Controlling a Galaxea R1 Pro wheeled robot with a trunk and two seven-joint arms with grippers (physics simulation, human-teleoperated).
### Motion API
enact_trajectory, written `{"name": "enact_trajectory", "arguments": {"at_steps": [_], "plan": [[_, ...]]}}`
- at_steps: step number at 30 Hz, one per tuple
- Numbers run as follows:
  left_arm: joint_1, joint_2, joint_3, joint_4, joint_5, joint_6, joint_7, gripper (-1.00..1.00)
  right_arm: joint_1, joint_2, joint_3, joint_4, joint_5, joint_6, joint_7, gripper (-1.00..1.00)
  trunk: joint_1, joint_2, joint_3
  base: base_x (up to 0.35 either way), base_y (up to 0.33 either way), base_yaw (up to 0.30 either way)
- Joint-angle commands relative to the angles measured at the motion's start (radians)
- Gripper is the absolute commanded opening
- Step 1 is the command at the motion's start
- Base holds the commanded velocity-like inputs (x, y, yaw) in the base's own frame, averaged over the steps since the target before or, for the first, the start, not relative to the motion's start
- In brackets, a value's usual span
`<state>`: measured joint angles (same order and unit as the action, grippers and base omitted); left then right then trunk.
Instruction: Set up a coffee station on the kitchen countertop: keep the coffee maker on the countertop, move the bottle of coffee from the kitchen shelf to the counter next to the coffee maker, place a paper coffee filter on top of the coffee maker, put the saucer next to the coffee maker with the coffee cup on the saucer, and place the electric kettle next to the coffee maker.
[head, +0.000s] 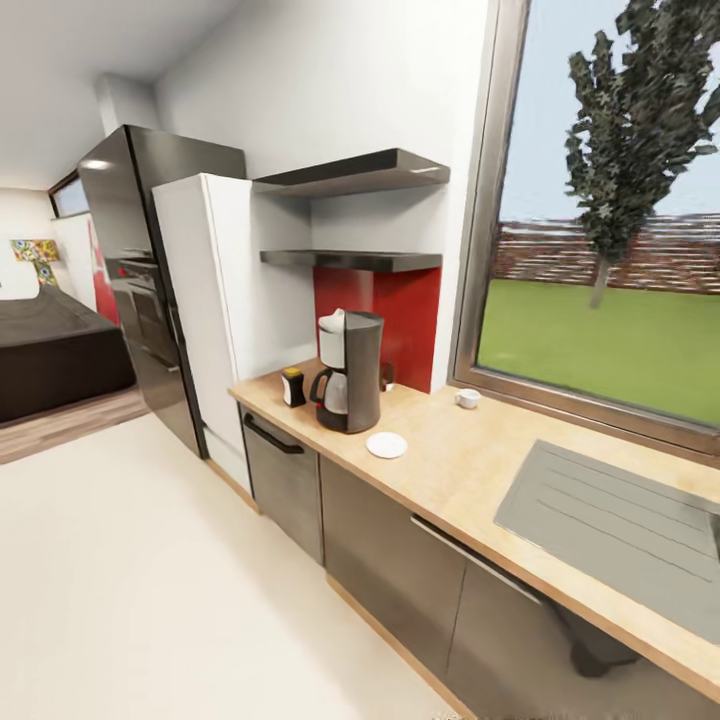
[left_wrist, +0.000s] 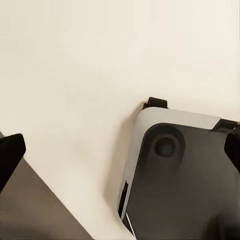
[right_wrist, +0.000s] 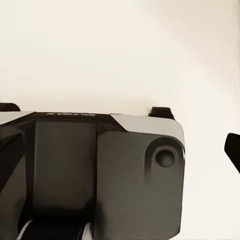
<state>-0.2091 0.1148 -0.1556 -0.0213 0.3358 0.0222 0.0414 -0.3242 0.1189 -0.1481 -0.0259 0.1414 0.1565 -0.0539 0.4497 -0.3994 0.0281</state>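
On the wooden countertop (head: 470, 470) stands the grey and black coffee maker (head: 350, 372) in front of a red backsplash. A small dark bottle of coffee (head: 293, 387) with a yellow lid sits just left of it on the counter. A white saucer (head: 386, 445) lies right in front of the machine. A white coffee cup (head: 467, 398) stands farther right, by the window. My left gripper (left_wrist: 120, 150) hangs open above the floor and the robot's base. My right gripper (right_wrist: 120, 150) is open too, over the base, holding nothing.
Two dark wall shelves (head: 352, 260) hang above the coffee maker. A white cabinet (head: 205, 310) and a black fridge (head: 140, 280) stand to the left. A grey sink drainboard (head: 610, 520) is set into the counter at right. Pale floor (head: 150, 580) stretches before the cabinets.
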Motion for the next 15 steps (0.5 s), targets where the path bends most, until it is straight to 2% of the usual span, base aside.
{"name": "enact_trajectory", "arguments": {"at_steps": [1, 6, 12, 15], "plan": [[0.000, 0.000, -0.009, -0.002, 0.009, 0.002, 0.003, 1.00, 0.000, 0.001, -0.008, -0.002, 0.010, 0.006, -0.003, 1.00, 0.000, -0.001, 0.000, 0.000, 0.000, -0.279], [0.000, 0.000, -0.009, -0.002, 0.009, 0.002, 0.003, 1.00, 0.003, -0.001, -0.008, -0.002, 0.010, 0.006, -0.003, 1.00, 0.000, -0.001, 0.004, 0.000, 0.000, -0.281], [0.000, 0.000, -0.009, -0.002, 0.009, 0.002, 0.003, 1.00, 0.013, -0.036, -0.008, -0.003, 0.008, 0.005, -0.003, 1.00, 0.000, -0.001, 0.007, 0.000, 0.000, -0.282], [0.000, 0.000, -0.009, -0.002, 0.008, 0.002, 0.003, 1.00, 0.014, -0.041, -0.008, -0.003, 0.008, 0.005, -0.002, 1.00, 0.000, -0.001, 0.009, 0.000, 0.000, -0.283]]}}
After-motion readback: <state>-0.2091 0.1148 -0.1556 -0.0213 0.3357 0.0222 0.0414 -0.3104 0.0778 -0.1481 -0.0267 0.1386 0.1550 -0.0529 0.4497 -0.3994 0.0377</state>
